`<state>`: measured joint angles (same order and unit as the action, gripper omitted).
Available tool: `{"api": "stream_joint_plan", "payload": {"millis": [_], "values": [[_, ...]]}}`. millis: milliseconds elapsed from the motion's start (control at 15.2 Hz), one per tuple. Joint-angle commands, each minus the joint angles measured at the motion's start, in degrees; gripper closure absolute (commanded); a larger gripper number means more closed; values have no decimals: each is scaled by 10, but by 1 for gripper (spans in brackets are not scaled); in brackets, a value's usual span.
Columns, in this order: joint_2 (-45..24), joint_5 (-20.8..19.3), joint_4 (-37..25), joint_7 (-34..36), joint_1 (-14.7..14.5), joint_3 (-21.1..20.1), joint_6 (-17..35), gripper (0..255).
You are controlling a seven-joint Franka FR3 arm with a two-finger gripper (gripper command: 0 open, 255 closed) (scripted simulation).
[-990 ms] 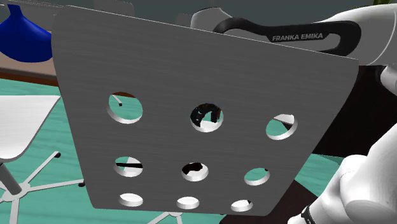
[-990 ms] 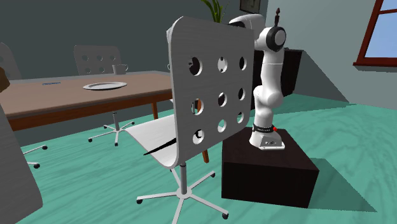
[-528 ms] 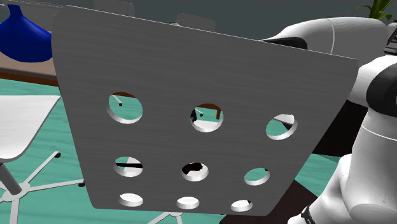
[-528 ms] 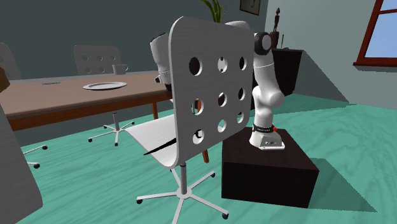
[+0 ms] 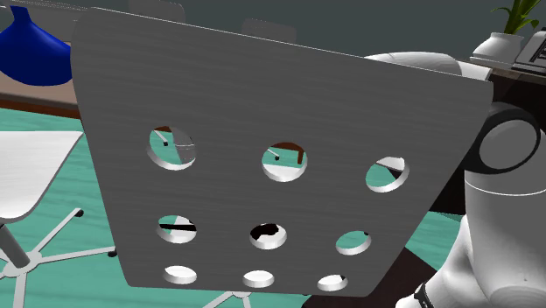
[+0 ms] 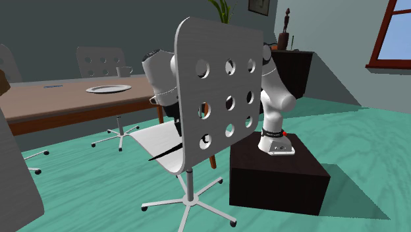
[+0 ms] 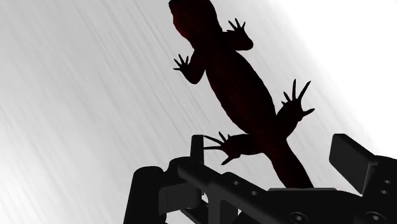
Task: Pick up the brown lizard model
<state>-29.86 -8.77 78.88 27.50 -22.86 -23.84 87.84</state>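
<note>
Since the lizard (image 7: 232,83) lies flat on the chair seat (image 7: 76,95), the pincer (image 7: 272,156) hovers spread astride its tail.

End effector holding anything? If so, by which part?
Nothing held. The end effector is open; the tail of the dark lizard model lies within the gap, unclasped.

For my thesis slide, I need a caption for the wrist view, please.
Open tool over a dark lizard model lying on a pale surface, its tail between the fingers.
</note>
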Motion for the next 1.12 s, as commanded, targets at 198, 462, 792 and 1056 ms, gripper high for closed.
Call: {"api": "stream_joint_plan", "payload": {"millis": [198, 462, 792, 1056], "values": [[-11, -4, 21, 2, 0, 2, 31, 0], [-14, -5, 22, 2, -1, 3, 34, 255], [-13, -5, 22, 2, 0, 2, 34, 255], [-10, -4, 19, 1, 0, 2, 28, 255]]}}
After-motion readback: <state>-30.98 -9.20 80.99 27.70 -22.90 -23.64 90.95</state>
